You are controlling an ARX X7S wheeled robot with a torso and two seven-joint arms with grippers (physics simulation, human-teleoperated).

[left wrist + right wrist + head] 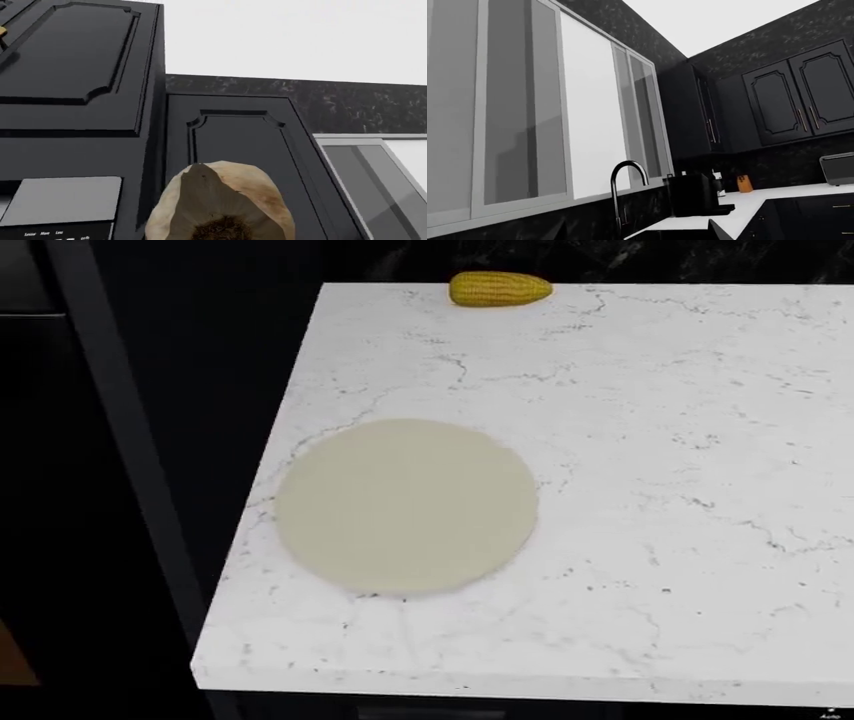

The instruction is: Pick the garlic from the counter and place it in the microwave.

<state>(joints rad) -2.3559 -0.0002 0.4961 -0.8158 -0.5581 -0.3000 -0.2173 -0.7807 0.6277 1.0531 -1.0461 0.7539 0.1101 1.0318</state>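
Tall grey-framed window point(540, 115), curved black tap point(627, 192) just below it, black coffee machine point(694, 195) beside the tap, dark panelled wall cupboards point(800, 100) beyond, speckled black walls

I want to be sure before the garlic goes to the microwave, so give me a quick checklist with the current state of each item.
1. Garlic off the counter: ok. The garlic shows close up in the left wrist view; the counter holds only the plate and corn cob.
2. Left gripper's hold: cannot tell, no fingers visible.
3. Microwave door open: cannot tell; only a control panel shows.
4. Right gripper free: cannot tell; its view shows a faucet and cabinets.
5. Arms over the counter: none visible in head view.
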